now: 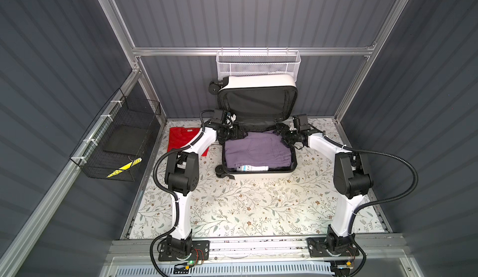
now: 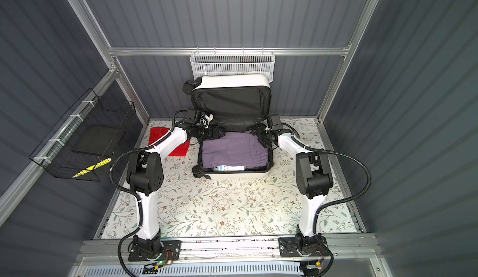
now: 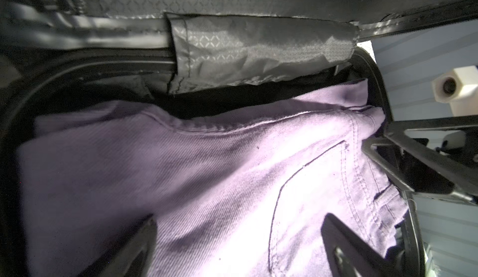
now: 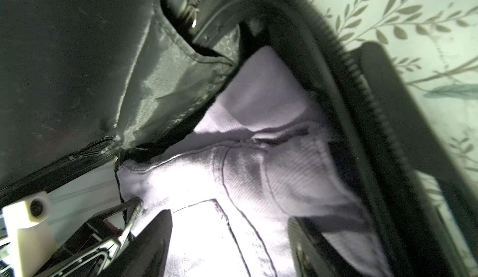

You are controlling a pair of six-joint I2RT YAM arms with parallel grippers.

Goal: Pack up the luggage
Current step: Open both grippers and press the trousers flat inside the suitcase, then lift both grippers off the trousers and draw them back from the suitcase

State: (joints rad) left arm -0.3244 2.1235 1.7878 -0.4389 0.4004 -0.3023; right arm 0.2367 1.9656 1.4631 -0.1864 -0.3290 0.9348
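Observation:
The luggage (image 1: 258, 176) (image 2: 238, 176), a small white hard-shell suitcase, lies open on the table in both top views. Its black-lined lid (image 1: 256, 102) leans back against the wall. Folded purple trousers (image 1: 254, 151) (image 2: 232, 151) (image 3: 207, 172) (image 4: 258, 185) fill the base. My left gripper (image 1: 239, 133) (image 2: 219, 133) (image 3: 239, 218) is at the base's back left corner, open, its fingers spread over the purple cloth. My right gripper (image 1: 282, 136) (image 2: 261, 136) (image 4: 229, 215) is at the back right corner, also open over the trousers. Neither pinches the cloth.
A red shirt (image 1: 181, 138) lies left of the suitcase, partly under the left arm. A white and blue packet (image 1: 254, 169) shows under the trousers at the front. A black wire basket (image 1: 116, 143) hangs on the left wall, a white mesh basket (image 1: 258, 65) on the back wall.

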